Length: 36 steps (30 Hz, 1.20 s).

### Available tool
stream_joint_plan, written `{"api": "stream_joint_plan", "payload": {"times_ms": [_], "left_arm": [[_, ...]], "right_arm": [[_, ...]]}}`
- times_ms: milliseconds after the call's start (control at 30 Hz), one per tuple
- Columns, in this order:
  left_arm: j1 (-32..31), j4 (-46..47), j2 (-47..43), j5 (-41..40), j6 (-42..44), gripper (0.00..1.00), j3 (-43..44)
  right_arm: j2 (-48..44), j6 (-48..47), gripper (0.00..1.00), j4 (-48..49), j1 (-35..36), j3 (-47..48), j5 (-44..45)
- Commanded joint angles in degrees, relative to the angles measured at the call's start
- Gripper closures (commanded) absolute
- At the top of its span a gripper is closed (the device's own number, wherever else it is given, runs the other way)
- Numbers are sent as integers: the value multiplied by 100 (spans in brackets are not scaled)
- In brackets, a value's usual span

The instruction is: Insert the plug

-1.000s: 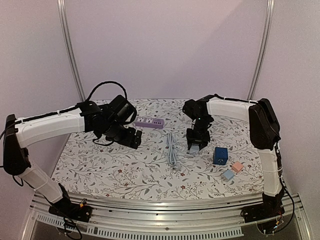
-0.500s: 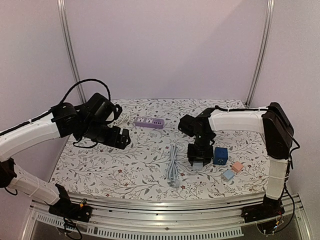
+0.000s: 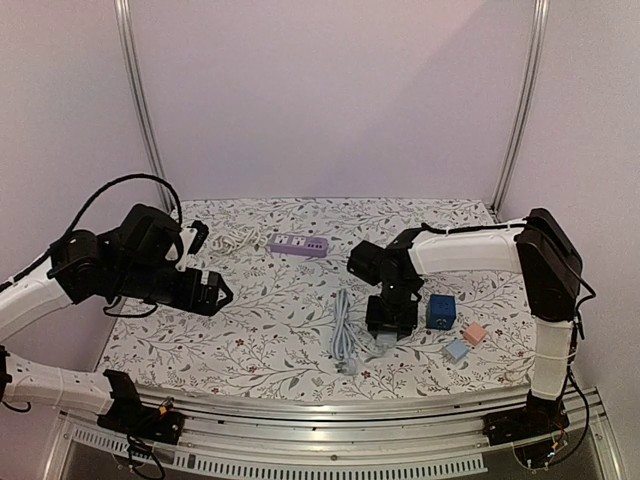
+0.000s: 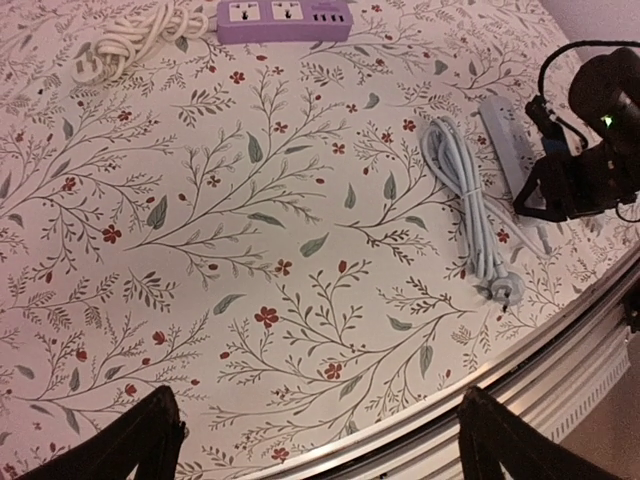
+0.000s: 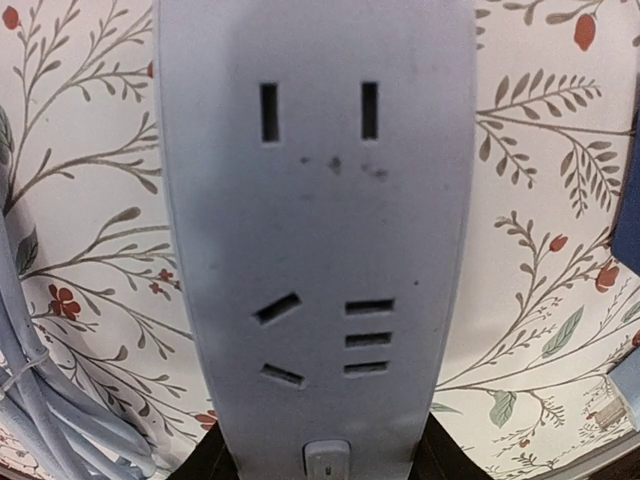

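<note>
My right gripper is shut on one end of a pale grey power strip, which fills the right wrist view with its sockets facing up. My black fingers press its sides. The strip lies low over the table. A coiled grey cable lies just left of it, its plug at the near end. My left gripper is open and empty over the table's left side, far from the cable; its fingertips show wide apart.
A purple power strip lies at the back. A white coiled cable lies to its left. A blue cube, a pink block and a light blue block sit right of my right gripper.
My left arm has drawn back to the left and toward the near edge, staying open. My right gripper has carried the grey power strip toward the near edge.
</note>
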Motion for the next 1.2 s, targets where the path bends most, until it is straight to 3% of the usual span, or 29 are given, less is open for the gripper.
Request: {"api": "stream_joint_plan", "payload": {"times_ms": [0, 533, 833, 900, 1000, 1167], "left_arm": [[-64, -196, -490, 114, -127, 4, -246], [-64, -432, -1153, 142, -54, 3, -443], [-64, -340, -1074, 291, 180, 0, -386], [-64, -269, -1000, 350, 260, 0, -363], [-64, -264, -819, 389, 263, 1, -219], [-65, -14, -435, 512, 343, 0, -122]], "right_arm": [[298, 247, 75, 188, 216, -53, -151], [249, 584, 38, -95, 489, 117, 16], [-106, 276, 22, -840, 488, 1065, 509], [-211, 203, 17, -1109, 491, 1262, 684], [-364, 96, 2, -1563, 491, 1451, 917], [-678, 41, 1, -2229, 434, 1411, 1366]]}}
